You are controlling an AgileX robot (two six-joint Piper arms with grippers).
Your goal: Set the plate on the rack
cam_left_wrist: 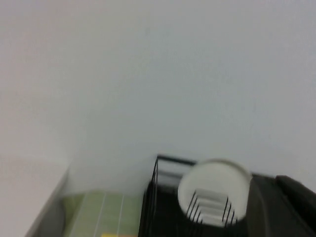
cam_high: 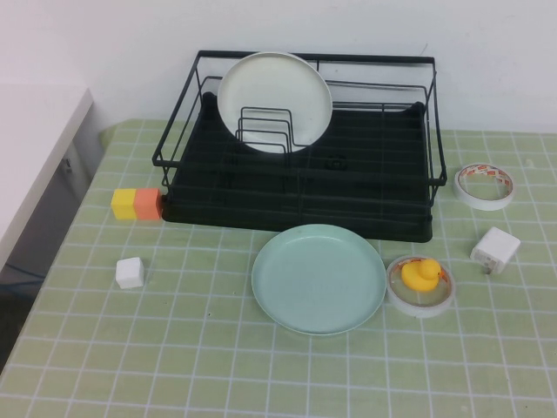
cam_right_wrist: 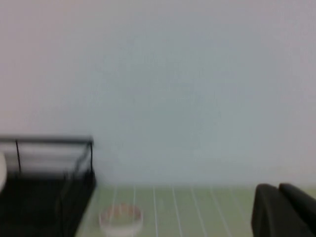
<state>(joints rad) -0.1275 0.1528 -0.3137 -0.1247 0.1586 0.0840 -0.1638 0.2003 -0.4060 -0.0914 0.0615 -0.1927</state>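
Note:
The pale mint-green plate (cam_high: pixel 318 278) lies flat on the green checked cloth, just in front of the black wire rack (cam_high: pixel 296 213). A cream-white plate (cam_high: pixel 275 102) stands upright in the rack's divider loops at its back left. Neither arm shows in the high view. My left gripper (cam_left_wrist: pixel 276 180) shows only in the left wrist view, shut and empty, held high and facing the rack (cam_left_wrist: pixel 160 207) and the white plate (cam_left_wrist: pixel 215 190). My right gripper (cam_right_wrist: pixel 277 187) shows only in the right wrist view, shut and empty, well back from the rack's right end (cam_right_wrist: pixel 44 197).
A yellow-and-orange block (cam_high: pixel 137 204) touches the rack's front left corner. A white cube (cam_high: pixel 130 273) sits front left. A tape roll (cam_high: pixel 420 296) holding a yellow duck (cam_high: pixel 419 274) lies right of the mint plate. A white charger (cam_high: pixel 494 250) and another tape roll (cam_high: pixel 484 185) are further right.

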